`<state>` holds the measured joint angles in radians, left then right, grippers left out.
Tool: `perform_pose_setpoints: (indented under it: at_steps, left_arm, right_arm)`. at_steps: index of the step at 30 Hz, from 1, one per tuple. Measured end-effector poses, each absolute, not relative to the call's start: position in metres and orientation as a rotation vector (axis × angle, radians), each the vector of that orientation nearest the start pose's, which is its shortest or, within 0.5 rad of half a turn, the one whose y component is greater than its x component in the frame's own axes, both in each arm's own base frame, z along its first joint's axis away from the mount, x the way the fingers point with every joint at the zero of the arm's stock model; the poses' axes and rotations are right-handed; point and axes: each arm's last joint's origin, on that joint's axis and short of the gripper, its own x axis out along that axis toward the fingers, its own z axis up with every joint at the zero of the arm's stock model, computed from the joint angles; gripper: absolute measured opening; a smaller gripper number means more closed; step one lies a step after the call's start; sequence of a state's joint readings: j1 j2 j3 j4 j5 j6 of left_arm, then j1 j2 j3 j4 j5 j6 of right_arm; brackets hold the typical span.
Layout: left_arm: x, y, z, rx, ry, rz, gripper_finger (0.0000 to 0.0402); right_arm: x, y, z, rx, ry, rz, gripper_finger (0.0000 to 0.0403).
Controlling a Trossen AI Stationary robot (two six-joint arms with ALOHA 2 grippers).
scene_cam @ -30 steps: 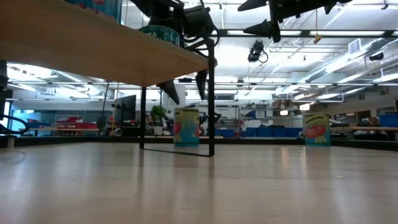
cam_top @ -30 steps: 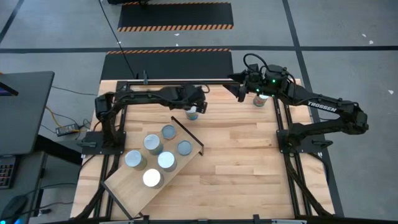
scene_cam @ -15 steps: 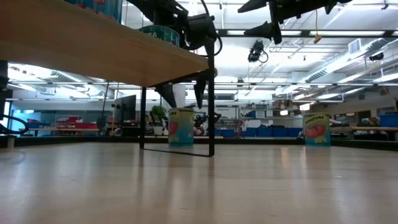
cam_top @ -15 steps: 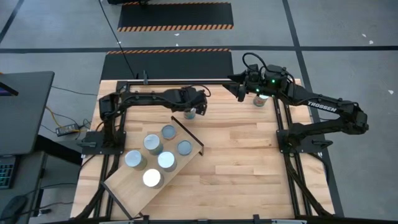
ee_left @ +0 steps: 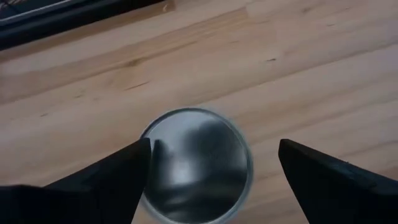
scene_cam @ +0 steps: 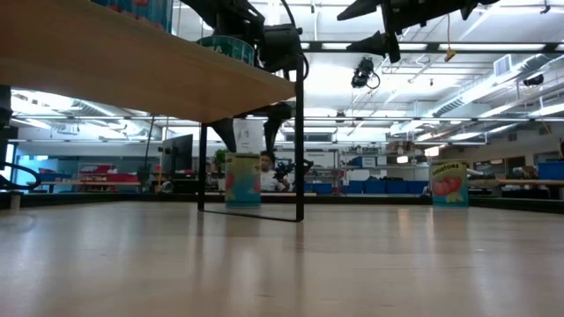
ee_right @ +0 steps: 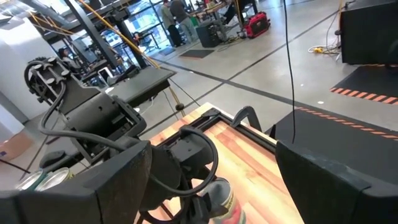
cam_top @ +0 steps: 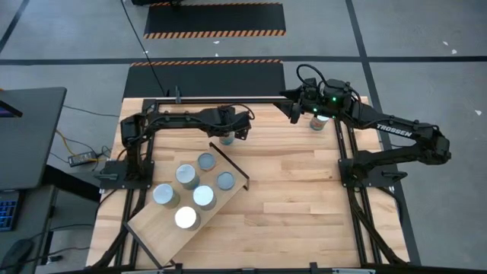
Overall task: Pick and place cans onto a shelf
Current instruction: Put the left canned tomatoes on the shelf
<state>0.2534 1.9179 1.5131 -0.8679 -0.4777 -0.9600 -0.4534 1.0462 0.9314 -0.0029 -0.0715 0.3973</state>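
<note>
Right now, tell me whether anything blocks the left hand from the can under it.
Nothing visible does. The left hand hangs open directly over the can, one finger on each side of it.

Silver-topped can [ee_left: 196, 163] upright on wooden tabletop [ee_left: 311, 68], between spread dark fingers [ee_left: 118, 177]

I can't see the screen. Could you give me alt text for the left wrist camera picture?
A can with a shiny silver round top stands on the pale wood-strip tabletop, seen from straight above. The left gripper frames it, its two dark fingers spread open on either side of the can.
</note>
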Motion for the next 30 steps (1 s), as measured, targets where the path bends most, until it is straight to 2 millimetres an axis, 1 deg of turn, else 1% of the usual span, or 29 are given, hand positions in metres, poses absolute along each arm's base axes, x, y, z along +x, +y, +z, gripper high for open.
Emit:
perform_pose_setpoints:
  at_steps: [3,6,12,18,22,27,30]
  left_arm:
    - [0.371,0.111,0.225,-0.642,0.874,1.168,0.036]
    - [0.37,0.112,0.234,-0.652,0.867,1.199,0.036]
    - [0.362,0.122,0.232,-0.685,0.891,1.253,0.036]
    - [0.359,0.13,0.231,-0.748,0.909,1.235,0.036]
    - [0.358,0.13,0.226,-0.762,0.919,1.242,0.036]
    - [0.359,0.132,0.226,-0.784,0.923,1.202,0.036]
    - [0.36,0.132,0.226,-0.774,0.913,1.206,0.036]
  right_arm:
    - [0.211,-0.101,0.352,0.423,0.038,-0.399,0.0351]
    - [0.211,-0.101,0.352,0.424,0.04,-0.4,0.0351]
    - [0.211,-0.101,0.351,0.418,0.048,-0.401,0.0351]
    - [0.211,-0.101,0.351,0.418,0.05,-0.401,0.0351]
    - [0.211,-0.101,0.351,0.419,0.053,-0.402,0.0351]
    - [0.211,-0.101,0.351,0.419,0.053,-0.402,0.0351]
    - [0.211,-0.101,0.351,0.419,0.053,-0.402,0.0351]
